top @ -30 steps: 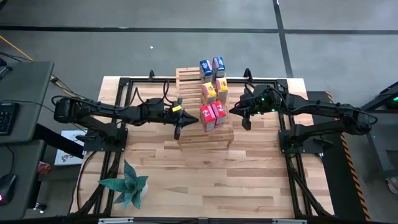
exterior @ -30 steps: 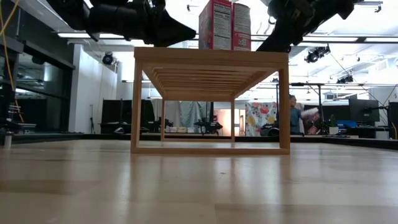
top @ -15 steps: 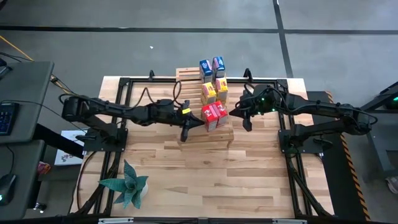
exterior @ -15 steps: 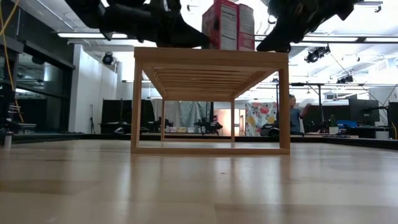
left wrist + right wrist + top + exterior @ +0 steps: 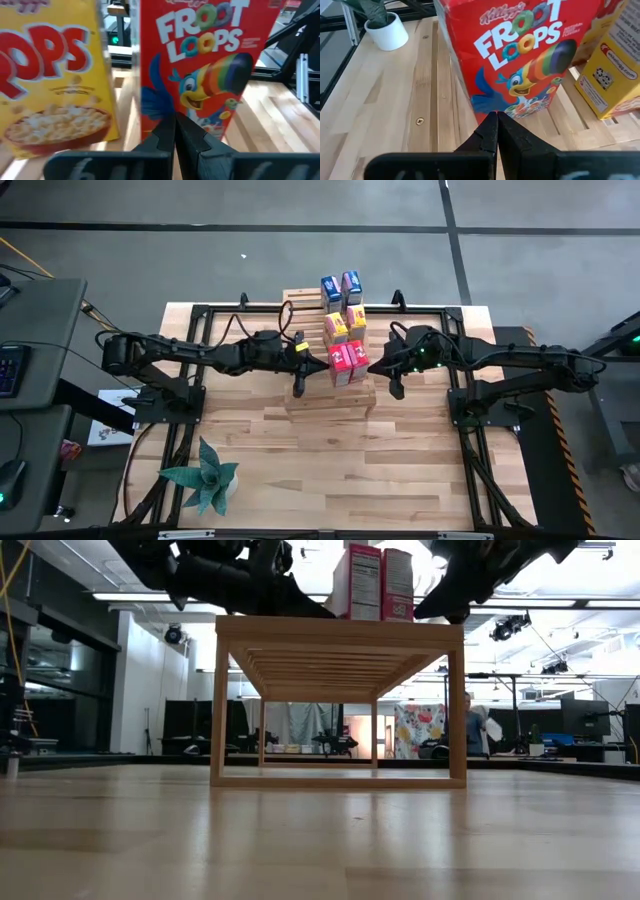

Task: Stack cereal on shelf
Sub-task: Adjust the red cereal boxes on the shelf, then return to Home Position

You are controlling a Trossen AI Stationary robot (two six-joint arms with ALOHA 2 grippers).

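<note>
Shelf: the light-wood slatted shelf [image 5: 330, 395] stands at the middle of the counter [image 5: 330, 470], running from its far edge toward the centre; in the low view it shows as an open frame [image 5: 338, 705] with nothing under its top.
Contents of the shelf: six cereal boxes in three pairs, all upright.
Far tier: two blue-purple boxes [image 5: 340, 287] side by side at the far end.
Middle tier: two yellow-orange boxes [image 5: 345, 326] side by side.
Near tier: two red boxes [image 5: 347, 361] touching each other, set a little askew to the slats; in the low view they stand on the top board [image 5: 381, 584].
Left claw: the left claw [image 5: 298, 383] is just beside the red pair on its left side, over the shelf's near left part; its wrist view shows the fingers [image 5: 187, 135] pressed together, holding nothing, tips right up at the face of a red box [image 5: 200, 65], with a yellow-orange box [image 5: 50, 75] next to it.
Right claw: the right claw [image 5: 394, 388] hangs just off the shelf's right edge, near the red pair; its fingers [image 5: 507, 135] are also pressed together and empty, pointing at the base of a red box [image 5: 515, 55].
Edges: bare slats lie between the red boxes and the shelf's near edge.
Open room: the near half of the counter is bare wood apart from a teal plant [image 5: 205, 478] in a white pot at the near left corner.
</note>
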